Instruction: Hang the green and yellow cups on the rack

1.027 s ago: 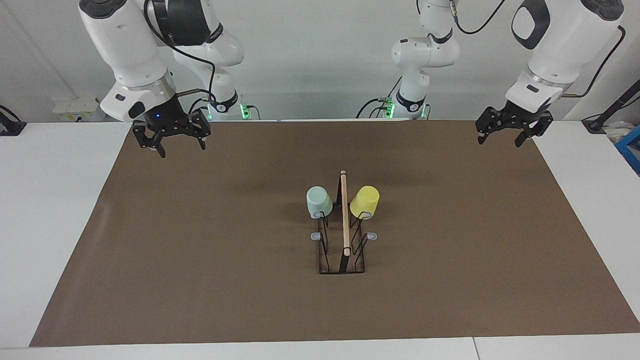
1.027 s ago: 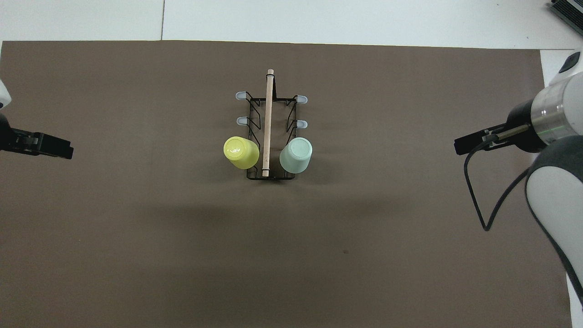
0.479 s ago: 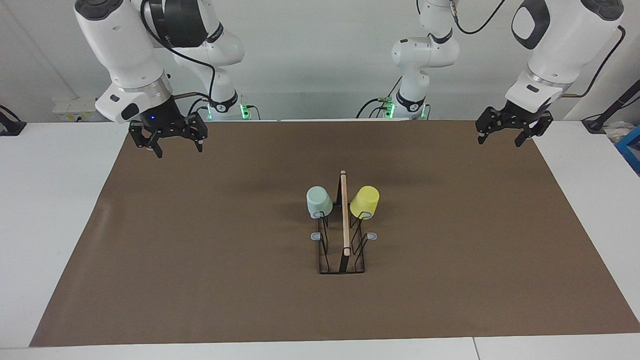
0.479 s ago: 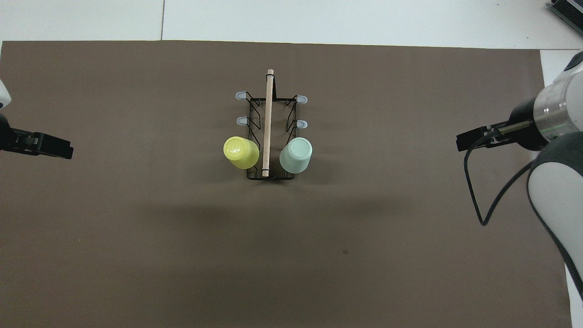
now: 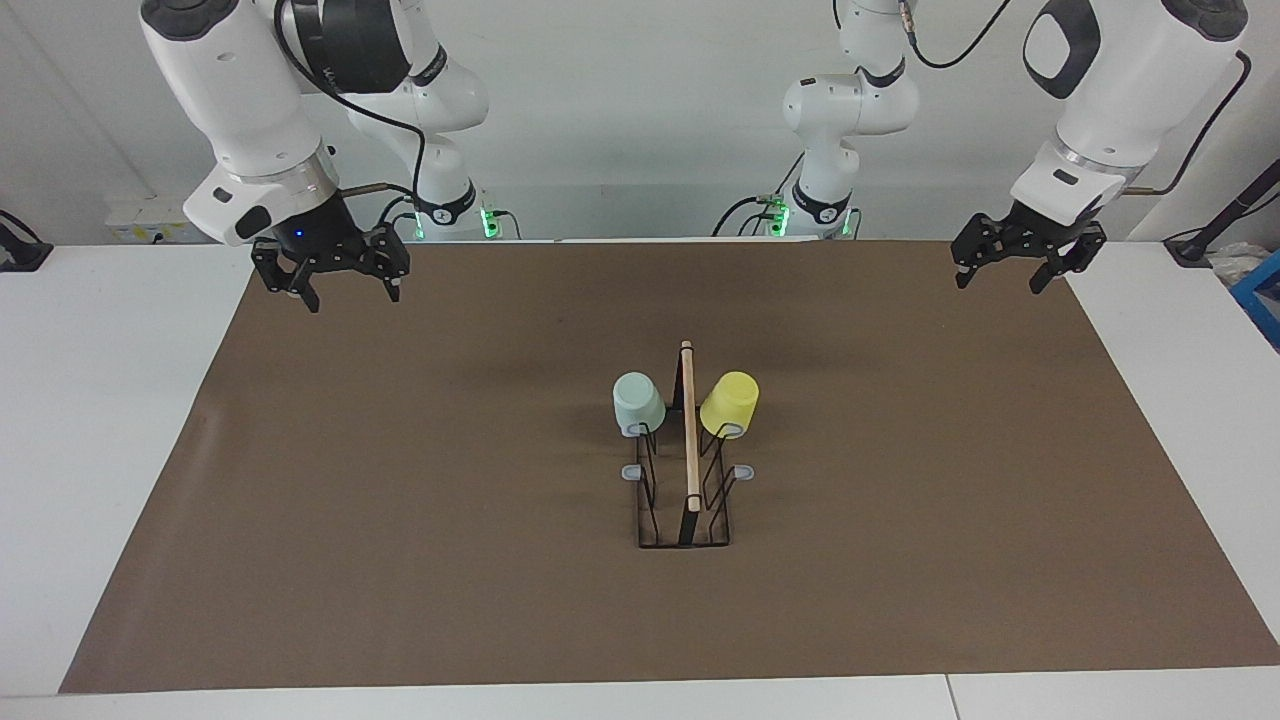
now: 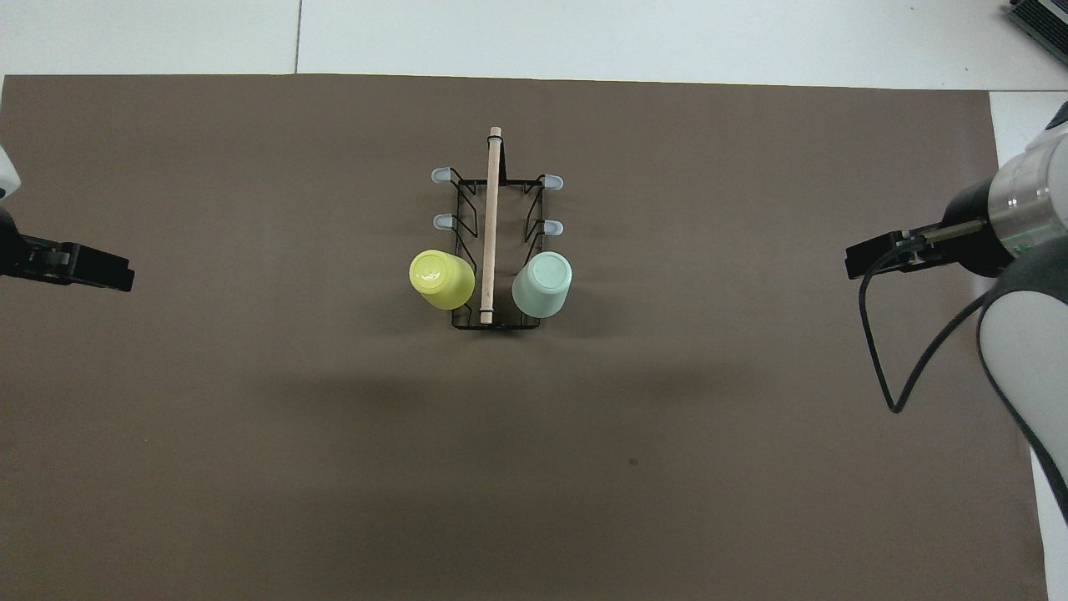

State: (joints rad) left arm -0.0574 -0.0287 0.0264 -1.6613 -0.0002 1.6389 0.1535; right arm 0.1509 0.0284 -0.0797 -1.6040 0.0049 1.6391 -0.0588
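The black wire rack [image 5: 685, 500] [image 6: 494, 250] with a wooden rod along its top stands mid-mat. A mint green cup [image 5: 637, 403] [image 6: 542, 285] hangs upside down on a prong toward the right arm's end. The yellow cup [image 5: 730, 404] [image 6: 441, 280] hangs upside down on the matching prong toward the left arm's end. Both sit on the prongs nearest the robots. My right gripper [image 5: 347, 297] [image 6: 868, 259] hovers open and empty over the mat at its own end. Over its end of the mat my left gripper [image 5: 1000, 279] [image 6: 96, 271] waits, open and empty.
A brown mat [image 5: 400, 500] covers most of the white table [image 5: 100, 400]. Several grey-tipped prongs [image 6: 440, 222] of the rack carry nothing. A black cable [image 6: 876, 351] hangs from the right arm's wrist. Blue objects [image 5: 1262, 290] lie at the table's edge by the left arm.
The right gripper has edged very slightly toward its own end of the table. The left arm, rack and cups have stayed still.
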